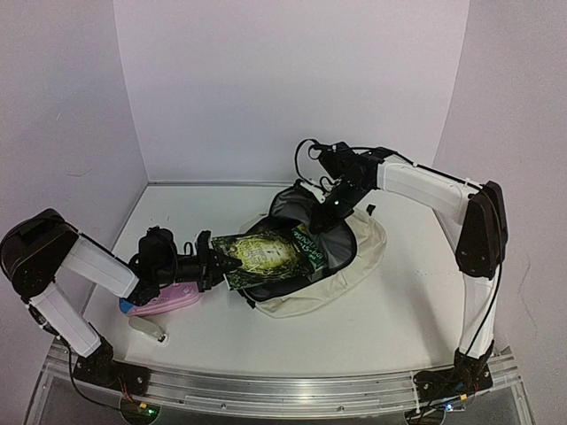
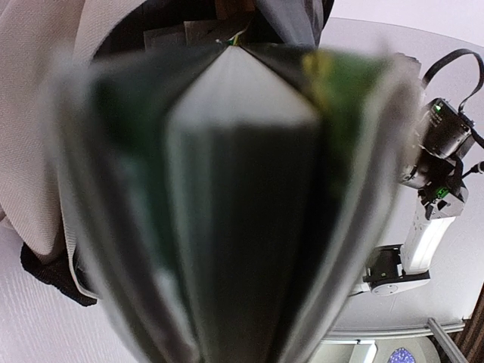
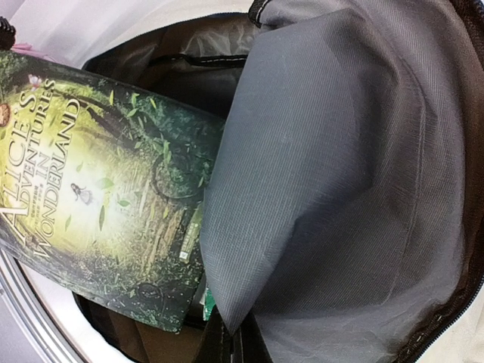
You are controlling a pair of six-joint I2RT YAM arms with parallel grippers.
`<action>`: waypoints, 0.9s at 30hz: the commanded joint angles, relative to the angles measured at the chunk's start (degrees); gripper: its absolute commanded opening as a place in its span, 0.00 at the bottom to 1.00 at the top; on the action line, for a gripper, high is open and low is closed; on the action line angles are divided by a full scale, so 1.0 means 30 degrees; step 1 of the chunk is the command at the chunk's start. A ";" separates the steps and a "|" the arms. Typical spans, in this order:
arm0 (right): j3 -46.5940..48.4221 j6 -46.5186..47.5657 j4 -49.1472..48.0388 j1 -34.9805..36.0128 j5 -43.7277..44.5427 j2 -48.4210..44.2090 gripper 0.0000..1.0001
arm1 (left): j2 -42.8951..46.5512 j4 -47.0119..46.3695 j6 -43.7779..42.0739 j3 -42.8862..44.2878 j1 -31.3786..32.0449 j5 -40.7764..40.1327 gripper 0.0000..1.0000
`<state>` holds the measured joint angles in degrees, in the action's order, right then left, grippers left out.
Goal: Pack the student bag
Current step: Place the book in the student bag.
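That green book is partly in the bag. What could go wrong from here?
1. The book lies partly under the grey flap of the student bag; its corner might catch on the lining.
2. If the right tool loses the flap, the opening could fall shut.
3. The left tool works close to the pink pencil case and might nudge it.

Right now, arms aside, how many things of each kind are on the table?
Backpacks: 1, the student bag
Books: 2, a green book in the left gripper, a second book partly hidden in the bag
Pencil cases: 1, the pink pencil case
Unidentified: 1, a small white item
Total: 5
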<state>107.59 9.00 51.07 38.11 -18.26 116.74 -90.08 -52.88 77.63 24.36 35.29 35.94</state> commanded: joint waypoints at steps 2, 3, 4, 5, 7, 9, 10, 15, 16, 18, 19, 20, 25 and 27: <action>-0.0003 0.0372 -0.0324 0.0130 -0.0673 -0.1588 0.00 | 0.1213 -0.4228 0.0741 0.0915 0.0148 0.0788 0.00; 0.0055 0.0357 -0.0311 0.0125 -0.0711 -0.1564 0.00 | 0.1792 -0.3154 0.0396 0.0963 0.0186 0.0596 0.00; 0.0115 0.0331 -0.0299 0.0125 -0.0742 -0.1529 0.00 | 0.2471 -0.1974 -0.0019 0.1090 0.0223 0.0400 0.00; 0.0168 0.0311 -0.0295 0.0129 -0.0772 -0.1504 0.00 | 0.3236 -0.0916 -0.0482 0.1265 0.0256 0.0263 0.00; 0.0270 0.0313 -0.0294 0.0129 -0.0771 -0.1468 0.00 | 0.4641 0.1461 -0.1456 0.1813 0.0292 -0.0019 0.00; 0.0385 0.0274 -0.0294 0.0130 -0.0795 -0.1432 0.00 | 0.5535 0.3204 -0.2065 0.2174 0.0282 -0.0454 0.00; 0.0457 0.0241 -0.0294 0.0130 -0.0823 -0.1400 0.00 | 0.5749 0.3742 -0.2184 0.2279 0.0294 -0.0675 0.00; 0.0998 -0.0004 -0.0261 0.0130 -0.0935 -0.1392 0.00 | 0.4410 0.3141 -0.1909 0.2256 0.0286 -0.1044 0.00; 0.1079 -0.0050 -0.0263 0.0130 -0.0954 -0.1408 0.00 | 0.3800 0.2435 -0.1594 0.2147 0.0291 -0.1020 0.00; 0.1159 -0.0070 -0.0229 0.0130 -0.0908 -0.1443 0.00 | 0.2711 0.1155 -0.1153 0.2007 0.0278 -0.0988 0.00; 0.1164 -0.0071 -0.0204 0.0130 -0.0871 -0.1463 0.00 | 0.2213 0.0667 -0.1002 0.1993 0.0278 -0.0982 0.00; 0.1167 -0.0071 -0.0172 0.0130 -0.0846 -0.1487 0.00 | 0.1695 0.0239 -0.0875 0.1969 0.0294 -0.0912 0.00; 0.1051 -0.0069 -0.0106 0.0130 -0.0736 -0.1559 0.00 | 0.0246 -0.1153 -0.0647 0.2044 0.0516 -0.0639 0.00; 0.1038 -0.0166 -0.0118 0.0130 -0.0884 -0.1549 0.00 | 0.0016 -0.1128 -0.0765 0.2197 0.0796 -0.0685 0.00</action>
<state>108.01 8.91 51.59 37.92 -17.90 116.42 -89.16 -48.35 74.63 28.27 36.41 33.47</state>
